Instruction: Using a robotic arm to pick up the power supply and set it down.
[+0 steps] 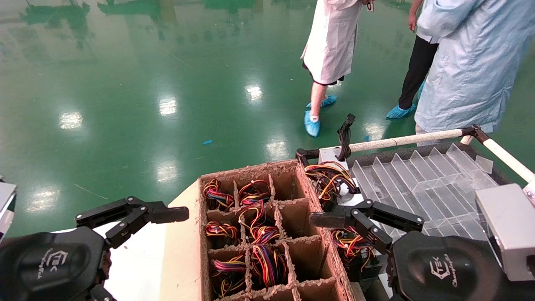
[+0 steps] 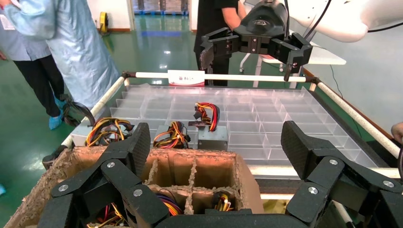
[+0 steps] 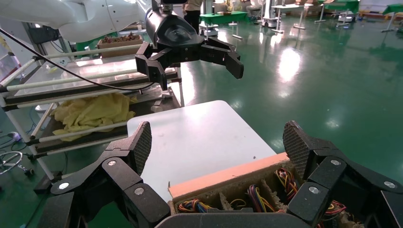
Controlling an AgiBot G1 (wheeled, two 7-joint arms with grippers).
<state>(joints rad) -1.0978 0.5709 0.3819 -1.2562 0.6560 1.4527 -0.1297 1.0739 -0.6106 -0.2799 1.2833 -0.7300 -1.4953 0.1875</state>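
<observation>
Black two-finger right gripper [image 1: 334, 215] sits lower right of centre in the head view, fingers spread and gripping nothing, hovering at the right edge of the cardboard divider box [image 1: 267, 234]. Power supplies with coloured wire loops lie just beside and under it in the head view: one wire bundle above the fingertips [image 1: 330, 177], another below them [image 1: 353, 246]. In the left wrist view, a small silver-grey power supply [image 2: 212, 137] sits on the clear plastic tray [image 2: 304, 114], just past the box's far wall. More wire bundles fill the box cells [image 1: 257, 228]. Left gripper [image 1: 138, 217], lower left in the head view, is also spread and empty, over the white table [image 1: 142, 255], well apart from the tray. Judgement: right arm is clearly nearer; the target lies forward and below its fingers. Long axis of the supply cannot be told. Three people stand beyond, at the upper right.
</observation>
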